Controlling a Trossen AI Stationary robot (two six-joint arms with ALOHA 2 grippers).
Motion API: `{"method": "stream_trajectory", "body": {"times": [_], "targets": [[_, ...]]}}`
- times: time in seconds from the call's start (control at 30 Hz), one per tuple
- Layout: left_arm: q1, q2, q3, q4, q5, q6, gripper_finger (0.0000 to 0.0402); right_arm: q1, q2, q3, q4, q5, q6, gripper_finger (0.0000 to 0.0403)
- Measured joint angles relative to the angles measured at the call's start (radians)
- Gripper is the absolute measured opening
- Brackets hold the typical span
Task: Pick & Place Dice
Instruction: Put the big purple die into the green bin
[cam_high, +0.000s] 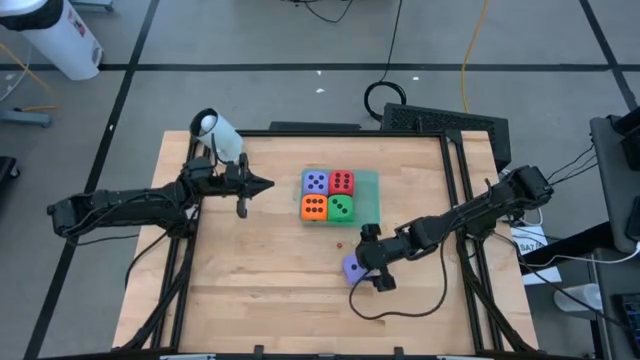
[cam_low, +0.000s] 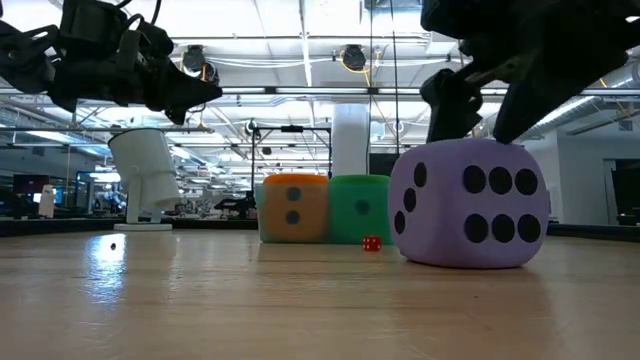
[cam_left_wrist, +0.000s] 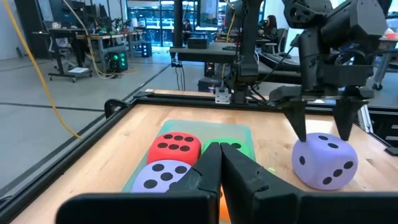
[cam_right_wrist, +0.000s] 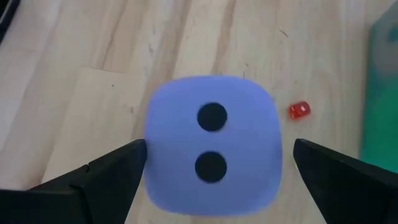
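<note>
In the high view, four dice sat on the green square (cam_high: 371, 196): a purple die (cam_high: 315, 182), a red die (cam_high: 341, 182), an orange die (cam_high: 313, 207) and a green die (cam_high: 340, 208). The second purple die (cam_high: 353, 267) lay apart on the wooden table (cam_high: 260, 280), so I judge one placement was left. The right gripper (cam_high: 366, 268) stood directly above it. The left gripper (cam_high: 262, 185) waited near the square, fingers together.

In the low view, the loose die rested on the table, fingers above it.

In the right wrist view, the fingers (cam_right_wrist: 109, 171) were fully spread on both sides of the die, holding nothing.
</note>
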Motion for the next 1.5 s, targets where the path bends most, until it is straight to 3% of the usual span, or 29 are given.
{"method": "stream_trajectory", "body": {"times": [0.3, 0.6, 0.87, 1.1, 1.3, 1.5], "targets": [[0.0, 0.0, 0.0, 0.0, 0.0, -0.002, 0.0017, 0.001, 0.032, 0.001, 0.001, -0.021, -0.006, 0.04], [-0.001, 0.0, 0.0, 0.001, 0.001, -0.009, 0.0003, -0.01, 0.01, -0.001, 0.041, 0.043, -0.002, 0.04], [-0.003, 0.0, 0.0, 0.001, 0.001, -0.014, 0.0022, -0.016, 0.008, -0.001, 0.061, 0.091, 0.21, 0.04], [-0.003, 0.0, 0.0, 0.001, 0.001, -0.016, 0.0023, 0.017, 0.008, 0.0, 0.068, 0.096, 0.275, 0.04], [-0.003, 0.0, 0.0, 0.0, 0.001, -0.015, 0.0023, 0.057, 0.008, 0.0, 0.059, 0.19, 0.348, 0.04], [-0.003, 0.0, 0.0, 0.0, 0.001, -0.015, 0.0024, 0.066, 0.023, 0.001, 0.014, 0.194, 0.369, 0.04]]}}
